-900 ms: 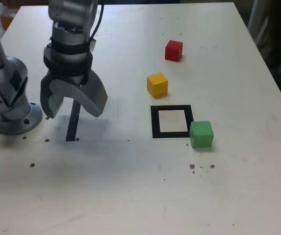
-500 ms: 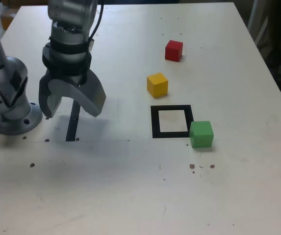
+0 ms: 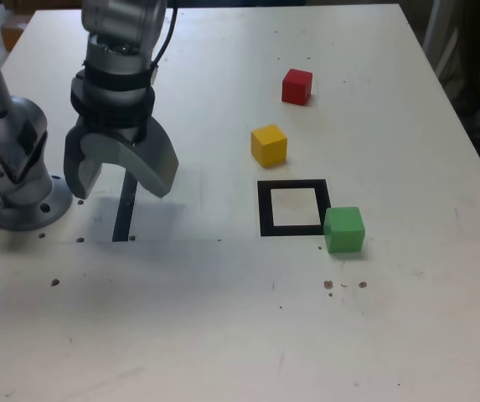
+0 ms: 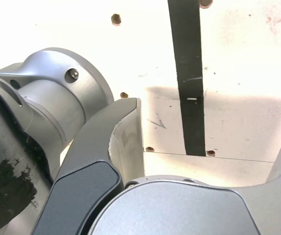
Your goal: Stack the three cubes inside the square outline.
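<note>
Exterior view shows the table [image 3: 223, 335], a broad pale matte board with scattered dark specks and small holes, bearing everything under inspection. The arm's grey metal base [image 3: 13, 180] stands just beside the gripper [image 3: 116, 177], on the exterior view's left.

Change noted: over the last second the gripper has edged slightly toward the exterior view's left and up-frame; the cubes and the outline have not moved. Judgement: no approach to any cube has begun, and nothing is stacked.

The gripper is empty, its two curved grey jaws spread wide and hanging above the narrow black strip [image 3: 124, 209], which passes between them in the wrist view also. The jaws look smooth and hard, with flat pale inner faces.

The square outline [image 3: 293, 208], a flat black frame with a pale bare centre, lies well apart from the jaws toward the exterior view's right. The green cube [image 3: 343, 229] touches or just overlaps its lower right corner, outside the pale centre. The yellow cube [image 3: 269, 144] sits near the frame's far edge; the red cube [image 3: 296, 86] lies farthest from the jaws. All three are matte, sharp-edged, equal blocks.
</note>
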